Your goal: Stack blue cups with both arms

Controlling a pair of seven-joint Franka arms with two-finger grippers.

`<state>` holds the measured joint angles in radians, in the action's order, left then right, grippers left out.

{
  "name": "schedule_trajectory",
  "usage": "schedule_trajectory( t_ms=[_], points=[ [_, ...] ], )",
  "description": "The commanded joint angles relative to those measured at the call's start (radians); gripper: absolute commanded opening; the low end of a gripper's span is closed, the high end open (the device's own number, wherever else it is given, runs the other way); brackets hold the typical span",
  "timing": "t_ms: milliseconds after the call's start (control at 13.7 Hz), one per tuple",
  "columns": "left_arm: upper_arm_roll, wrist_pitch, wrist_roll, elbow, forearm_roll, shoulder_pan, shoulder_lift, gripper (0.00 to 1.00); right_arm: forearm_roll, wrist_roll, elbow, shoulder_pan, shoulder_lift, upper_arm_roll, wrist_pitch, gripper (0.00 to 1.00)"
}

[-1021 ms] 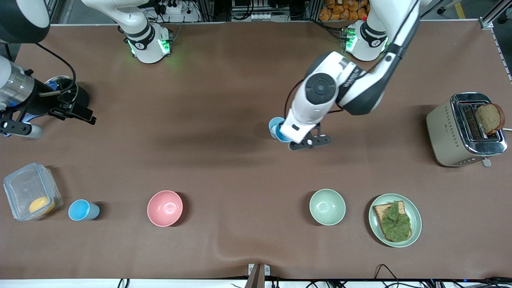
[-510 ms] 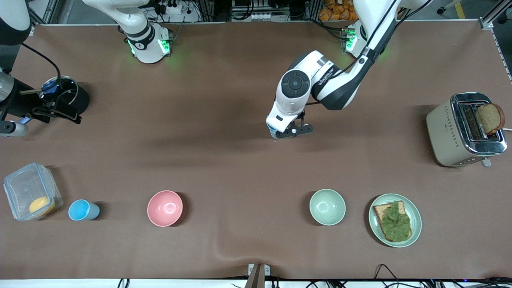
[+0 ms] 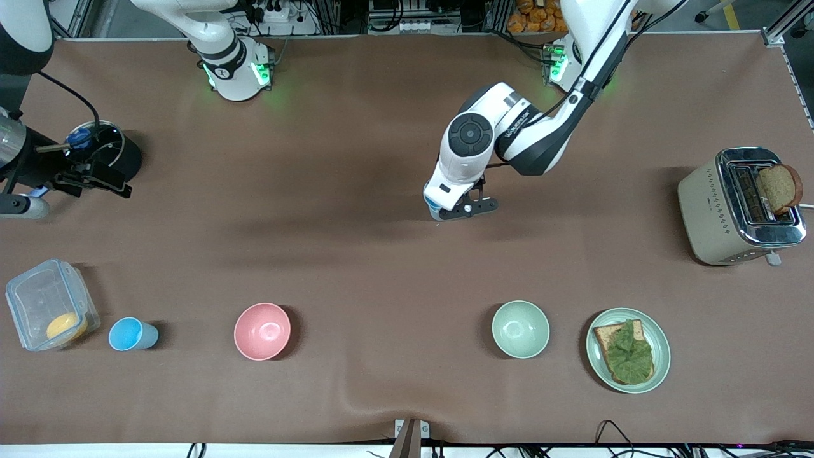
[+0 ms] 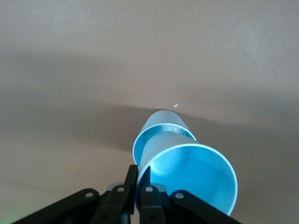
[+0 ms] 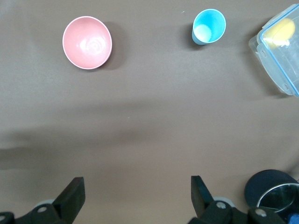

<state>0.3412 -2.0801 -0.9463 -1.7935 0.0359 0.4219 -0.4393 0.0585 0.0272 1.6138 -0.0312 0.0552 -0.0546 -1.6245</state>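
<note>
My left gripper (image 3: 439, 213) (image 4: 138, 179) is shut on the rim of a bright blue cup (image 4: 196, 177) over the middle of the table. That cup's lower end sits inside the rim of a paler blue cup (image 4: 159, 126) beneath it. In the front view only a blue sliver (image 3: 431, 205) shows beside the left wrist. Another blue cup (image 3: 132, 334) (image 5: 209, 25), with a pale patch inside, stands upright beside the clear container. My right gripper (image 5: 135, 186) is open and empty, up over the right arm's end of the table.
A pink bowl (image 3: 262, 331) (image 5: 87, 42), a pale green bowl (image 3: 520, 329) and a plate with toast and lettuce (image 3: 598, 356) stand along the near side. A toaster (image 3: 741, 207) is at the left arm's end. A clear container (image 3: 48, 305) and a black pot (image 3: 108, 149) are at the right arm's end.
The left arm has come down lower over the cup, which it now hides in the front view. The right arm has drawn back toward the table's end.
</note>
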Motion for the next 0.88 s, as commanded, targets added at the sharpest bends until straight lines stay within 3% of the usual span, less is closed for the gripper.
schedule_trajectory(
  t_ms=[0, 219, 802],
  points=[
    [-0.008, -0.006, -0.015, 0.026, -0.01, 0.002, 0.01, 1.0, -0.07, -0.03, -0.006, 0.019, 0.0, 0.019, 0.011, 1.0],
    [-0.021, 0.018, -0.012, 0.083, -0.005, -0.021, 0.028, 1.0, -0.095, -0.032, 0.0, 0.01, -0.001, 0.021, 0.015, 1.0],
    [-0.025, 0.278, 0.194, 0.284, 0.018, -0.291, 0.169, 1.0, -0.091, -0.03, 0.001, 0.01, 0.0, 0.021, 0.023, 1.0]
  ],
)
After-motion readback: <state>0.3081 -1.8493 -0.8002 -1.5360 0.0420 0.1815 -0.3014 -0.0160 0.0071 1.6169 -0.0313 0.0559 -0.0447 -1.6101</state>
